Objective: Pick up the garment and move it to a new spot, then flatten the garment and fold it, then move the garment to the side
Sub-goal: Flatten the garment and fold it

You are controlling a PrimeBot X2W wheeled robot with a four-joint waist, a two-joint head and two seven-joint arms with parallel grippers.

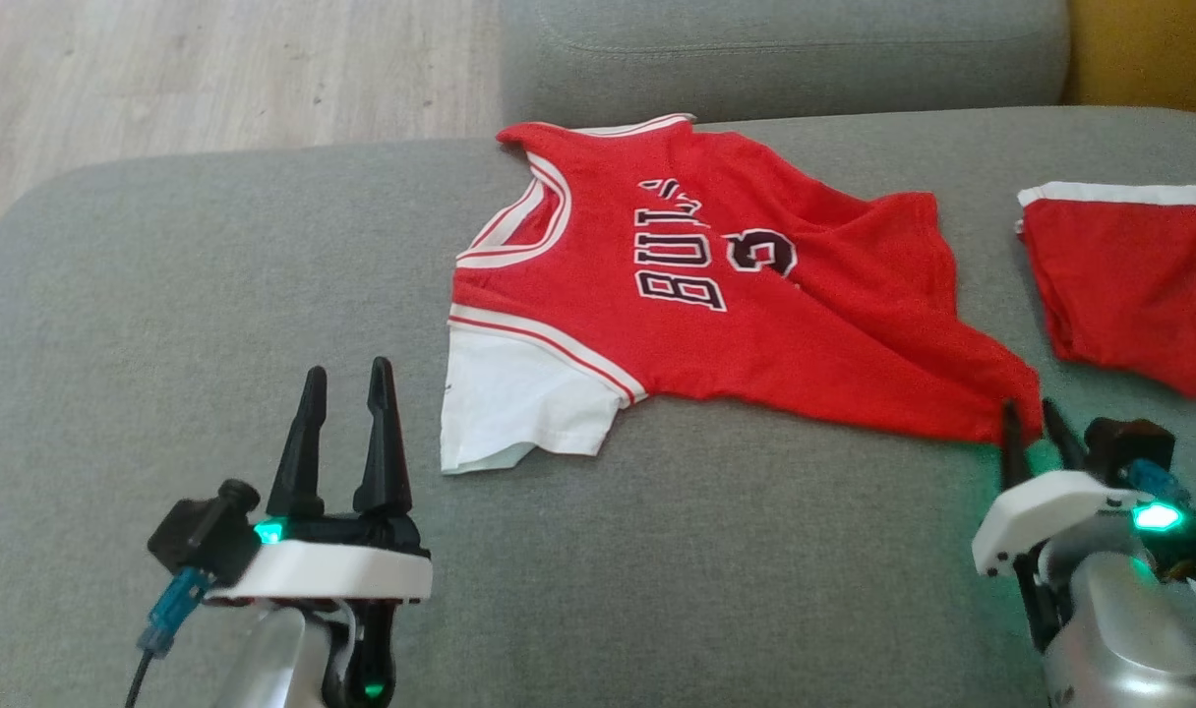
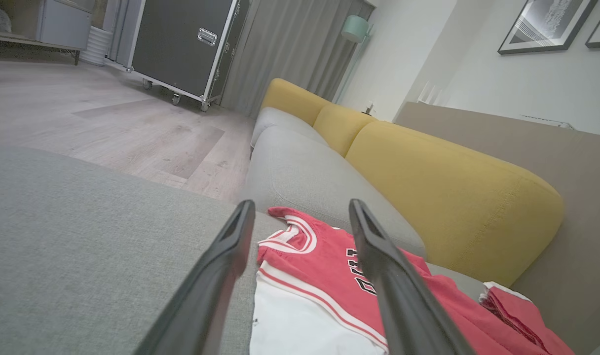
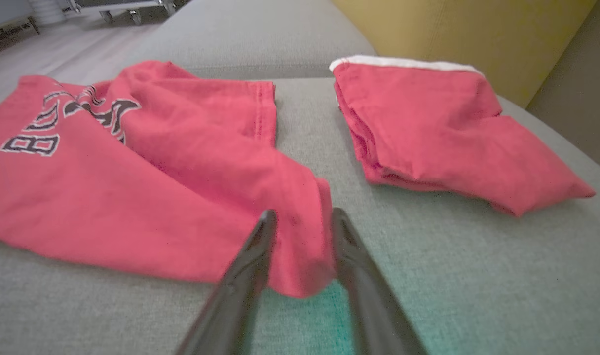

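Red jersey [image 1: 716, 285] lies mid-frame on the sofa [image 1: 214, 295], wrinkled, not flat or folded. Right gripper [image 1: 1029, 423] jaws are releasing its lower right corner; left gripper [image 1: 347, 393] jaws open at lower left, clear of cloth. Pick-up looks barely begun; moving, flattening, folding all left

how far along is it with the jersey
Early on. Done: nothing clearly; the jersey lies open and wrinkled on the sofa, unfolded. In hand: the right claw is releasing its near hem corner, while the left claw is open near the white sleeve, off the cloth. Left: flattening, folding, and moving it aside.
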